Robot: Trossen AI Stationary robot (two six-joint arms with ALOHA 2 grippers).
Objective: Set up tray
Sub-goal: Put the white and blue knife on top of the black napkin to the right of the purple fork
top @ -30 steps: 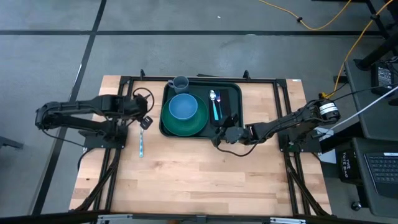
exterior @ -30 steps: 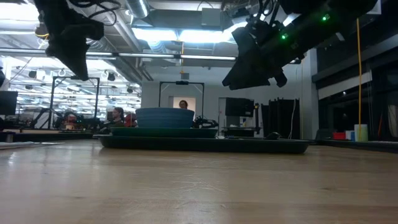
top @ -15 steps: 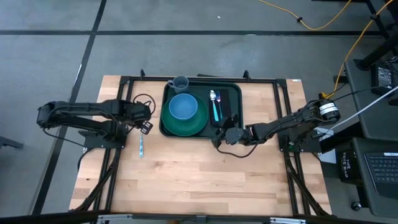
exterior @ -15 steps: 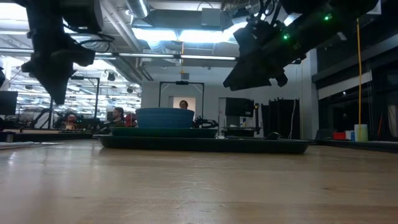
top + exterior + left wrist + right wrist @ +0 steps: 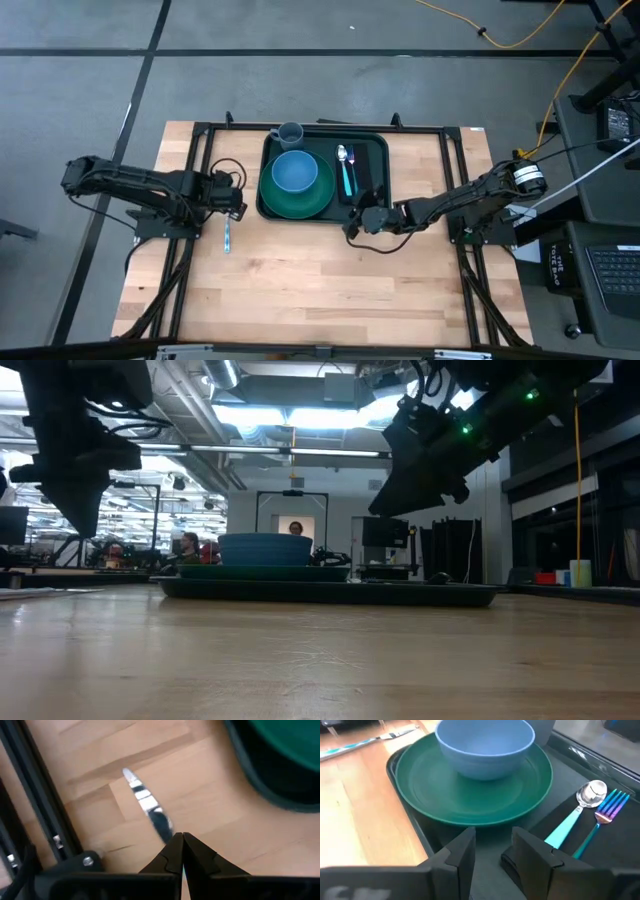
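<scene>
The table (image 5: 330,290) is pale wood planking on a dark frame, set on a grey floor, with a lit workshop and a seated person (image 5: 190,544) behind it. The tray (image 5: 375,150) lies at the table's far middle, holding a plate (image 5: 296,200), bowl (image 5: 294,172), spoon (image 5: 342,160) and fork (image 5: 350,172). The right gripper (image 5: 352,224) hovers at the tray's near right corner, fingers parted and empty — the left gripper (image 5: 238,208), closed on nothing, hangs just left of the tray above a knife (image 5: 227,235).
</scene>
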